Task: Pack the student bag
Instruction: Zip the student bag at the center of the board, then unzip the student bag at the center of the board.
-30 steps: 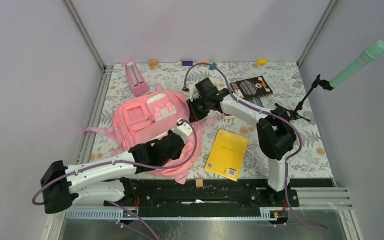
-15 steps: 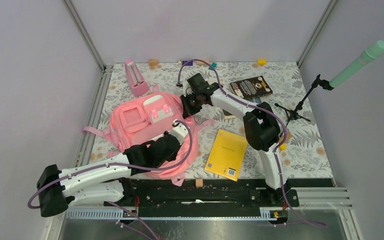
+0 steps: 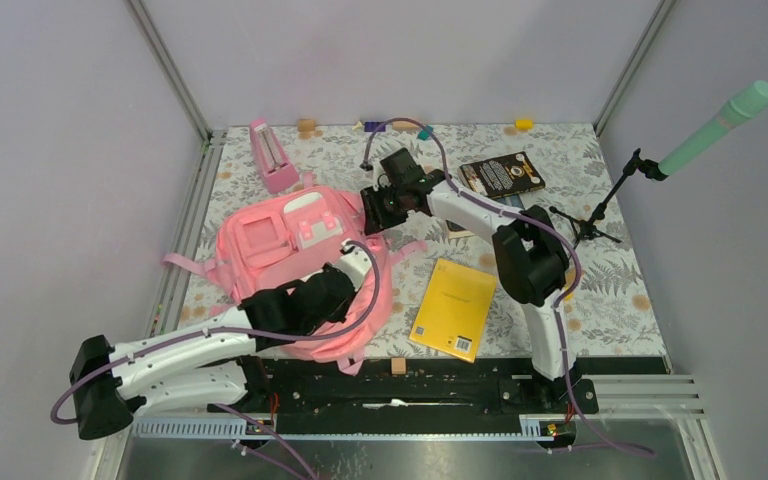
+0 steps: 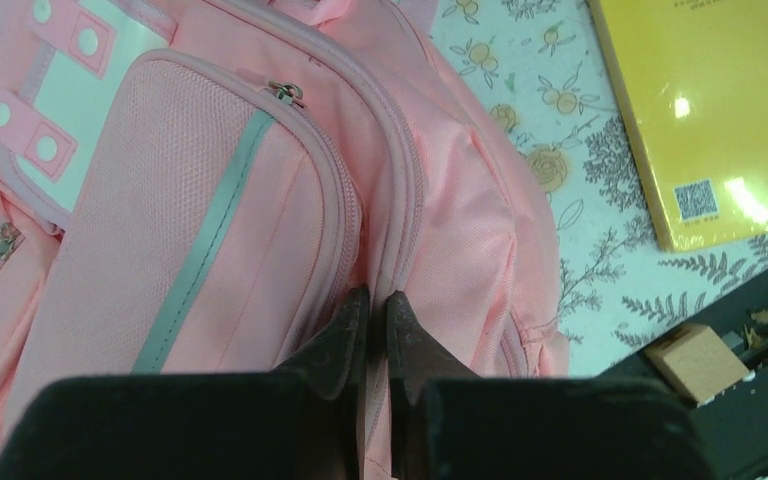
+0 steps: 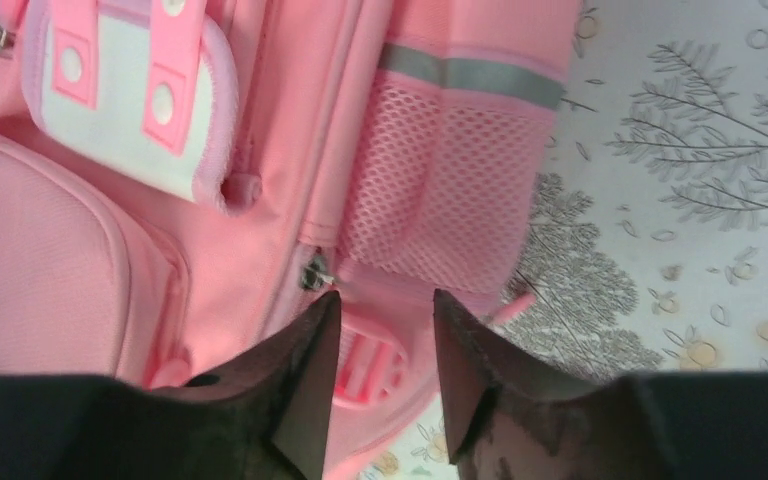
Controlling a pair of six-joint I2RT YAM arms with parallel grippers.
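Left hand [image 4: 372, 312] has its fingers pressed together on what looks like a fold of the student bag [image 3: 280, 235], beside a zipper seam. Right hand [image 5: 381, 305] hangs with fingers apart over the bag's mesh-pocket edge. I see the bag lying on the floral surface [image 3: 620, 290], left of a yellow book [image 3: 453, 305].

The student bag [image 3: 260, 235] lies left — notebook [image 3: 454, 308] right, metronome [image 3: 272, 155] behind it.

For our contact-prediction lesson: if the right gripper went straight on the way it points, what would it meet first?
Probably the student bag, beside its mesh side pocket; the right gripper is open, depth unclear.
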